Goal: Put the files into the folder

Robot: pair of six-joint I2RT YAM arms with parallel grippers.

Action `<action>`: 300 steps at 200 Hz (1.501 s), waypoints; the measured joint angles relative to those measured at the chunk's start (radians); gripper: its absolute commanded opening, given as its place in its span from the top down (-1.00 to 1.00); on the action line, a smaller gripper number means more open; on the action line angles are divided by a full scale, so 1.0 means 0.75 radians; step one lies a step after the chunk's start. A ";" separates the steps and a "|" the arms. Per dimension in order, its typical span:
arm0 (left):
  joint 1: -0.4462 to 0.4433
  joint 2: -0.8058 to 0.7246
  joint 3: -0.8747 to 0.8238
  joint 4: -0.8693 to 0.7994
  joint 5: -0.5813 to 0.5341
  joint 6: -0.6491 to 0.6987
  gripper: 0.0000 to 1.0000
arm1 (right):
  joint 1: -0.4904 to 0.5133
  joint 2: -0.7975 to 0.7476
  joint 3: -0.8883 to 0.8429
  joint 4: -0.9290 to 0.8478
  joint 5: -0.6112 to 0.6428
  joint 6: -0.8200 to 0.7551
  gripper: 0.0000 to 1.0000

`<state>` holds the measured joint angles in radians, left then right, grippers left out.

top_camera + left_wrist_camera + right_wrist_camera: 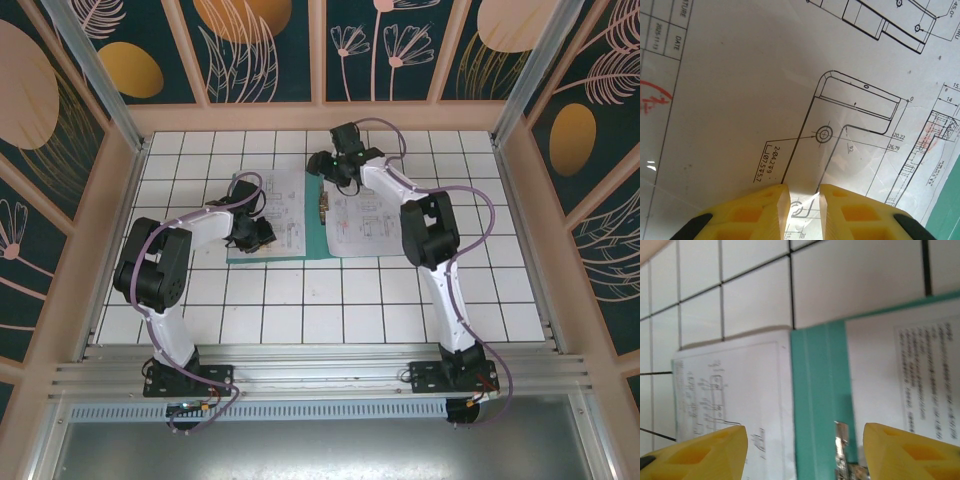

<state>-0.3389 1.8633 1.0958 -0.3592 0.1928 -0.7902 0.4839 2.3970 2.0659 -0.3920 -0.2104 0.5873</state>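
The teal-green folder (318,228) lies open on the tiled table, its spine (820,390) running between two white printed files. One sheet of drawings (288,205) covers its left half and another sheet (365,215) covers its right half. My left gripper (256,234) sits low over the left sheet (740,100). Its yellow fingers (767,210) stand a narrow gap apart, holding nothing, with a glint of clear film between them. My right gripper (332,170) hovers part open over the top of the spine, near a metal clip (841,450). The cyan-blue sheet is out of view.
White tiled table (300,300) with free room in front of the folder and on both sides. Wooden frame walls close it in at the back and sides. A strip of teal folder (945,220) shows at the sheet's edge in the left wrist view.
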 measured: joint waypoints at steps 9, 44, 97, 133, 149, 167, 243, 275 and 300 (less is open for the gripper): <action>0.000 -0.001 -0.002 0.003 -0.001 0.000 0.48 | 0.003 0.014 0.036 -0.003 -0.001 -0.005 -0.27; 0.000 -0.010 -0.018 0.022 -0.001 -0.005 0.48 | 0.016 0.061 0.097 -0.018 -0.005 -0.008 -0.26; 0.000 -0.017 -0.029 0.036 0.000 -0.010 0.48 | 0.027 0.102 0.109 -0.053 -0.005 -0.008 -0.27; 0.000 -0.017 -0.030 0.036 0.000 -0.009 0.48 | 0.031 0.107 0.117 -0.077 0.006 -0.008 -0.26; 0.000 -0.017 -0.030 0.036 0.000 -0.009 0.48 | 0.031 0.107 0.117 -0.086 0.011 -0.008 -0.26; 0.000 -0.017 -0.030 0.036 0.001 -0.009 0.48 | 0.031 0.107 0.117 -0.093 0.013 -0.008 -0.27; 0.000 -0.017 -0.030 0.036 0.001 -0.010 0.48 | 0.031 0.140 0.123 -0.113 0.011 -0.008 -0.26; 0.000 -0.017 -0.030 0.036 0.001 -0.010 0.48 | 0.031 0.142 0.125 -0.115 0.008 -0.008 -0.27; 0.000 -0.017 -0.030 0.036 0.001 -0.010 0.48 | 0.033 0.142 0.125 -0.114 -0.009 -0.008 -0.27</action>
<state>-0.3389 1.8503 1.0733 -0.3321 0.1932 -0.7975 0.5087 2.5034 2.1593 -0.4778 -0.2173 0.5816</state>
